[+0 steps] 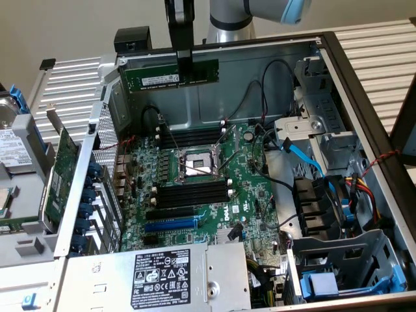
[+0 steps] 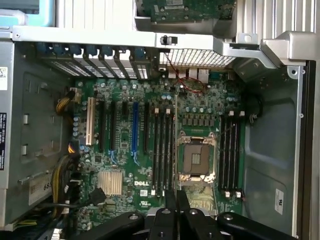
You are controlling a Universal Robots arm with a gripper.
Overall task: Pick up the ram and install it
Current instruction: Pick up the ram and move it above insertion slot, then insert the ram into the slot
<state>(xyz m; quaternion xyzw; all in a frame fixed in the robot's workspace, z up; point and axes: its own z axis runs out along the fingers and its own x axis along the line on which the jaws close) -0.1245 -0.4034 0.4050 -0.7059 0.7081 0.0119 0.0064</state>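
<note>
1. Gripping the ram (image 1: 153, 79): the gripper (image 1: 185, 69) is clenched on it, pinching the stick near its middle. I judge that grasp keeps it balanced and leaves both ends free.
2. The ram hangs level and on edge, label face toward the exterior camera. It is high over the open case (image 1: 364, 97), well apart from the motherboard (image 1: 250, 195). Nothing is seated yet.
3. In the wrist view the gripper (image 2: 176, 200) points straight down at the board. I read this as a line-up pose, with the stick's long axis running the same way as the slots.
4. Two banks of black memory slots flank the CPU socket (image 1: 195, 166): the far bank (image 1: 192, 138) and the near bank (image 1: 192, 192). All look bare. I cannot tell which slot is the target.
5. In the wrist view, the fingertips sit between one bank (image 2: 162, 150) and the socket (image 2: 196, 160); the other bank (image 2: 230, 150) lies beyond the socket.
6. Cables cross the board near the far bank. I judge them a snag risk for a descending stick.
7. An expansion card (image 1: 65, 169) stands outside the case wall, on the exterior view's left, well clear of the work.
8. The power supply (image 1: 162, 276) sits at the near edge of the case.
</note>
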